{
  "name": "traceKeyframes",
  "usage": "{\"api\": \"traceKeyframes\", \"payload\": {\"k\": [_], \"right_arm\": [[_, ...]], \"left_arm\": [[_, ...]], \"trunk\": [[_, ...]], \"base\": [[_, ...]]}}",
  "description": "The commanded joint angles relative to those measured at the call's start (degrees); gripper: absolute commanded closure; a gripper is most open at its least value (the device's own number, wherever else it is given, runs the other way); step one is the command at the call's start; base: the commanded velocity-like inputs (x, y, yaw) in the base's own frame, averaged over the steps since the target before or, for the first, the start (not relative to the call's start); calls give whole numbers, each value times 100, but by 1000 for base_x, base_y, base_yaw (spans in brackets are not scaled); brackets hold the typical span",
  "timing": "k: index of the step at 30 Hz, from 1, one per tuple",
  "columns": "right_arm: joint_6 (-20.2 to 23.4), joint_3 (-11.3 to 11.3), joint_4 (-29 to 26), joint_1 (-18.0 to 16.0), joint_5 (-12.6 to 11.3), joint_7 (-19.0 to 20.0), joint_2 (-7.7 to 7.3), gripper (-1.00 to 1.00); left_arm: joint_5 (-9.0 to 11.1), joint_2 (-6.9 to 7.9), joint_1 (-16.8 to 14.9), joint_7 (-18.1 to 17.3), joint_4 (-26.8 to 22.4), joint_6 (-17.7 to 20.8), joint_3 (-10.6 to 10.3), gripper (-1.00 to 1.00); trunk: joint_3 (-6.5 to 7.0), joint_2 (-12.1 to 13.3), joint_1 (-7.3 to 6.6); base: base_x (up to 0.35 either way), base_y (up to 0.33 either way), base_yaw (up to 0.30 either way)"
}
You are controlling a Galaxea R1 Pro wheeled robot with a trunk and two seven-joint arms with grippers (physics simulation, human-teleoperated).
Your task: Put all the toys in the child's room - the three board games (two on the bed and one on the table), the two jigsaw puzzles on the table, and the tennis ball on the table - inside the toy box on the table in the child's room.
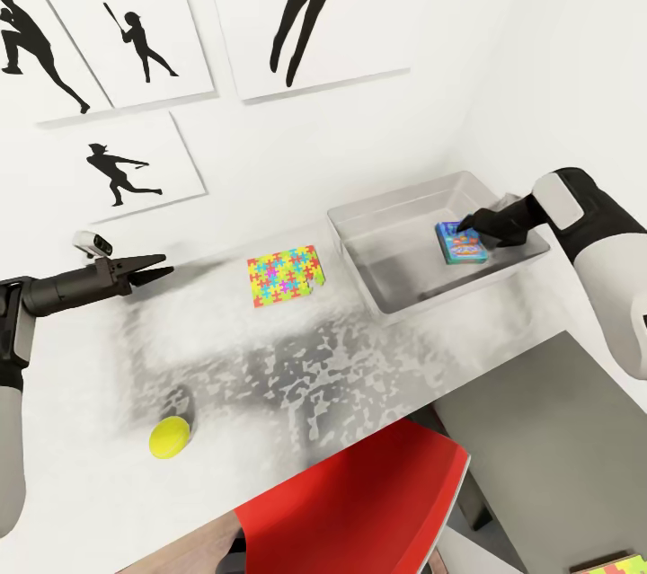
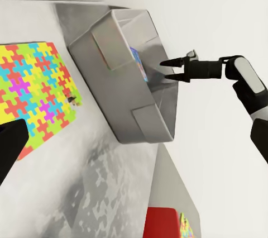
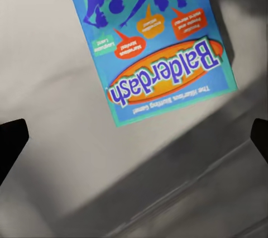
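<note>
Glossy white-grey table (image 1: 296, 376) against a white wall hung with black athlete silhouette posters (image 1: 135, 39). Toy box (image 1: 395, 213), a shallow grey tray, sits at the table's far right end. Inside it lies a blue board game (image 1: 462, 243), flat on the tray floor toward the right wall; the right wrist view reads "Balderdash" on its lid. Right gripper (image 1: 466, 223) hangs over the box just above the game, jaws spread wide, fingertips clear of the box lid, holding nothing. Jigsaw puzzle (image 1: 284, 275) lies flat on the table just left of the toy box. Tennis ball (image 1: 169, 437) rests near the table's front left. Left gripper (image 1: 160, 269) hovers above the table's left part, well apart from the puzzle, fingers spread wide, empty. Red chair (image 1: 359, 502) stands at the table's front edge.
</note>
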Motion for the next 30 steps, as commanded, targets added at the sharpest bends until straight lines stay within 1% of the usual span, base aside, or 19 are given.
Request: {"api": "traceKeyframes", "payload": {"k": [1,7,10,15,24,29,30], "right_arm": [[11,41,-5,-13,-66,-41,-8,-100],[11,36,-19,-23,-93,-32,-11,-100],[11,35,-117,-18,-124,-24,-16,-100],[11,21,-325,-10,-160,-9,-19,-100],[11,-27,-450,6,-193,14,-20,-100],[11,-38,-467,16,-381,175,-24,-100],[11,-34,-469,20,-476,250,-26,-100]], "left_arm": [[-2,2,-3,-20,-1,61,-1,-100],[-2,2,-1,-20,1,61,-4,-100],[-2,2,-1,-20,0,61,-7,-100],[-2,2,1,-20,-1,61,-11,-100],[-5,15,1,-20,-1,61,-10,-100],[-10,25,3,-20,-1,61,-3,-100],[-10,27,4,-20,-1,61,-2,-100]], "trunk": [[-8,-9,3],[-4,-9,3],[12,-9,3],[50,-9,3],[131,-9,3],[177,-9,3],[186,-9,3]], "base": [[0,0,0],[0,0,0],[0,0,0],[0,0,0],[0,0,0],[-4,0,0],[-56,0,0]]}}
